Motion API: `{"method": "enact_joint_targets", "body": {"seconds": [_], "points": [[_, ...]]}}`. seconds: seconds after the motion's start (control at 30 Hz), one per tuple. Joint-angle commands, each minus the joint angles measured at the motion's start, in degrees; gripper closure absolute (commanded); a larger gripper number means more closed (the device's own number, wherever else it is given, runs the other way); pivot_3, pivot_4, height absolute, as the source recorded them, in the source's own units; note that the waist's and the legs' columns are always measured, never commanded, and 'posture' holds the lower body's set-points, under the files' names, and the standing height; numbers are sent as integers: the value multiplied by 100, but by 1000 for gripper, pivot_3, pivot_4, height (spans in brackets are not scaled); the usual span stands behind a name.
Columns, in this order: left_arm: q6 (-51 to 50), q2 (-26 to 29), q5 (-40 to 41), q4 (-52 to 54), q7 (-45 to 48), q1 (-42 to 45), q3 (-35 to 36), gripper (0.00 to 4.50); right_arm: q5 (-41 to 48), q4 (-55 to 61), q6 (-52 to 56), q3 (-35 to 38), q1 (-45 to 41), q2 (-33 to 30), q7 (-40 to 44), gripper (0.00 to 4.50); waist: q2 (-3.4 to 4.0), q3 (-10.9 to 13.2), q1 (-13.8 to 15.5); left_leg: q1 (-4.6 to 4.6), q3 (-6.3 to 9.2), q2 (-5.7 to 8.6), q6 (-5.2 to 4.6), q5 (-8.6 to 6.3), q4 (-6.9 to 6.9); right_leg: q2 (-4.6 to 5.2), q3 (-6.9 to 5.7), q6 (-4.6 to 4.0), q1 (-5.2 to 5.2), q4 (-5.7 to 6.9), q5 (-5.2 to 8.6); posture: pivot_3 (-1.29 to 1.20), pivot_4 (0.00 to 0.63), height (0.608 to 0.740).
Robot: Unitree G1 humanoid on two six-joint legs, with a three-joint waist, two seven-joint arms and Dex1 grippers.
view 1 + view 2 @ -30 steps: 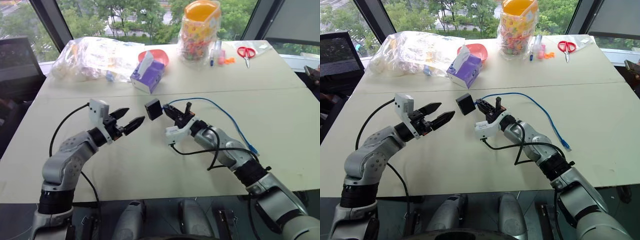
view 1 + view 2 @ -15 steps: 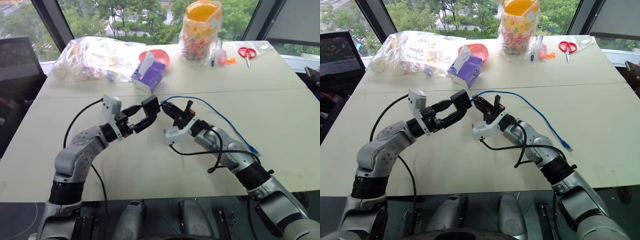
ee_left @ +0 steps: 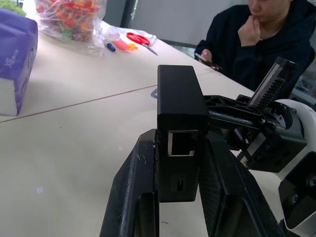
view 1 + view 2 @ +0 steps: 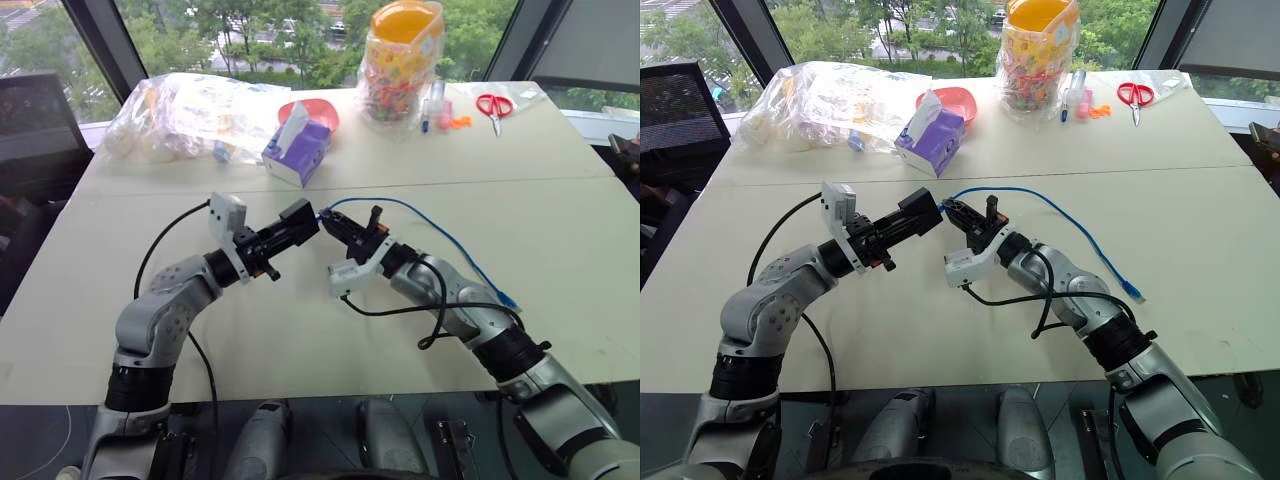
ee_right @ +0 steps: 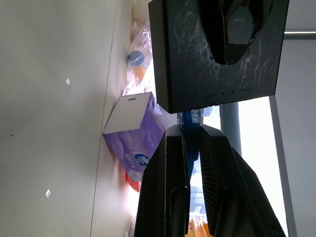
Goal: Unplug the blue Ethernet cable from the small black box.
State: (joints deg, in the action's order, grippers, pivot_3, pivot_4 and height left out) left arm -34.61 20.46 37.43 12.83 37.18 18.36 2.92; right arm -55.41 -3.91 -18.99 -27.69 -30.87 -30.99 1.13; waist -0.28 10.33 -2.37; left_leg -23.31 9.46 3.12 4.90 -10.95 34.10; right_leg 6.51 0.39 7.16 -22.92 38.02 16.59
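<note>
My left hand (image 4: 296,224) is clamped on the small black box (image 4: 300,216), one finger on each flat side, holding it up off the tabletop (image 4: 300,330) near the middle. In the left wrist view the box (image 3: 180,131) stands on edge btwn my fingers (image 3: 132,187), an open port facing the cam.

My right hand (image 4: 333,222) is pinched tight on the blue Ethernet cable (image 4: 440,232) right at its plug end, just beside the box. In the right wrist view the blue plug (image 5: 190,117) sits btwn the fingertips, touching the box's edge; can't tell if it's seated in the port or out.

From there the cable arcs over the tabletop to my right, its far plug (image 4: 508,299) lying flat near the right forearm.

Behind: purple tissue box (image 4: 297,150), clear plastic bag (image 4: 190,115), candy jar (image 4: 398,62), red scissors (image 4: 492,106). A person in a dark hoodie (image 3: 266,44) sits across, per left wrist view.
</note>
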Motion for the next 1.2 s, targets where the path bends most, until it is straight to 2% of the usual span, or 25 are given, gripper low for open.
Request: {"method": "enact_joint_targets", "body": {"seconds": [0.03,0.1,0.17,0.2,0.27,0.3,0.33,0.4,0.43,0.57,0.63,0.7,0.77,0.87,0.93,1.2], "points": [[147,61,-125,58,69,36,-37,4028,329,295,-330,155,-58,-10,53,4500,-1,0,2,0,0,0,0,0,0,0,0,0,0,0,0,0,150,740],[164,84,-164,11,109,49,-15,4028,630,210,-747,154,-141,-48,51,4500,-1,1,2,0,0,0,0,0,0,0,0,0,1,0,0,0,150,740],[181,101,-185,-18,153,62,2,4028,805,149,-901,226,-198,-60,109,3576,-2,1,-2,0,0,0,0,0,0,0,0,0,2,-2,0,0,150,740],[186,114,-193,-27,174,66,9,4028,821,127,-890,257,-216,-45,140,3272,-2,1,-10,0,0,0,0,0,0,0,0,0,2,-2,0,0,150,740],[211,137,-221,-37,210,71,11,4028,832,71,-885,298,-253,-19,161,2172,-2,1,-16,1,0,-1,0,0,0,0,0,0,1,-1,0,0,150,740],[241,151,-246,-41,240,71,6,4028,926,19,-908,326,-271,10,189,1782,-2,2,-12,2,0,-1,0,0,-1,0,-1,0,2,-1,0,0,150,740],[265,163,-266,-46,258,70,2,4028,1087,-61,-1012,348,-303,40,210,1145,-4,2,-7,2,0,-1,0,0,-1,0,-1,0,2,-1,0,0,150,740],[379,229,-317,-52,367,35,-9,4028,1928,-286,-1166,343,-368,71,850,188,-6,4,-5,2,0,0,0,0,0,0,-1,0,3,-2,0,0,150,740],[443,261,-349,-50,435,15,-20,4028,2320,-385,-1287,332,-400,61,1162,44,-9,5,-5,2,1,0,0,0,0,0,-1,0,6,-3,0,0,150,740],[513,577,-161,115,1074,-140,26,4028,5022,-604,-570,623,-609,-15,3617,44,-20,15,-13,4,1,-2,-1,0,0,0,-3,0,12,-8,0,0,150,740],[381,784,43,196,1395,-188,87,4028,5964,-457,11,695,-699,-155,4723,44,-20,22,-20,4,1,-3,-2,-1,0,0,-3,0,14,-11,0,0,150,740],[28,1075,418,305,1750,-196,173,4028,7127,-144,1346,825,-809,-342,5899,44,-22,27,-12,4,2,-3,-3,-2,0,0,-4,0,14,-11,0,0,150,740],[-183,1316,665,374,2026,-190,224,4028,7962,83,2426,946,-936,-503,6737,44,-23,39,-11,2,10,-4,-3,-2,0,0,-10,-1,15,-11,0,0,150,740],[-286,1632,820,356,2317,-135,314,4028,8890,130,3910,1184,-1316,-600,7446,44,-21,44,-13,2,11,-4,-5,-3,-1,1,-12,-3,13,-12,1,0,150,740],[-397,1780,949,321,2383,-67,421,4028,9180,21,4473,1327,-1566,-535,7666,44,-22,48,-15,1,10,-4,-6,-4,-2,1,-12,-5,10,-12,2,0,150,740],[-579,1876,1202,358,2324,178,575,4028,9191,-57,5162,1451,-1806,-150,7917,44,-23,49,11,-12,11,-3,-5,-4,-10,5,-19,2,1,-27,0,0,150,740]]}}
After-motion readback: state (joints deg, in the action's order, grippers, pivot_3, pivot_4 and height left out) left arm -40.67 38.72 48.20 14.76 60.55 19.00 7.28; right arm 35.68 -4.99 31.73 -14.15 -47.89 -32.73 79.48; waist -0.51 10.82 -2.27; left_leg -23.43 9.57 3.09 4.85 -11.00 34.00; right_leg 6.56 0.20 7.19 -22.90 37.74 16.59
